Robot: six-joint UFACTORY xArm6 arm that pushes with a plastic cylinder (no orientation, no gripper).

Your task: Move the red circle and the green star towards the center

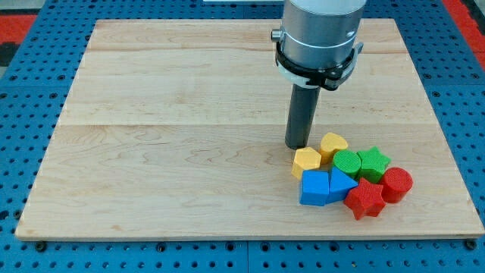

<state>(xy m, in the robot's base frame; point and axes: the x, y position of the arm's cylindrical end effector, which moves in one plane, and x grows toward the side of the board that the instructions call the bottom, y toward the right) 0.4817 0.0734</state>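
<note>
The red circle (397, 184) sits at the right end of a tight cluster of blocks near the board's lower right. The green star (373, 161) lies just above and left of it, touching the green circle (348, 163). My tip (296, 145) stands on the board just up and left of the cluster, close beside the yellow hexagon (306, 161) and left of the yellow heart (333, 144). The tip is apart from the red circle and the green star, with other blocks between.
In the same cluster are a blue cube (314, 188), a blue triangle (340, 184) and a red star (365, 199). The wooden board (189, 136) lies on a blue perforated table (30, 91). The board's right edge is near the red circle.
</note>
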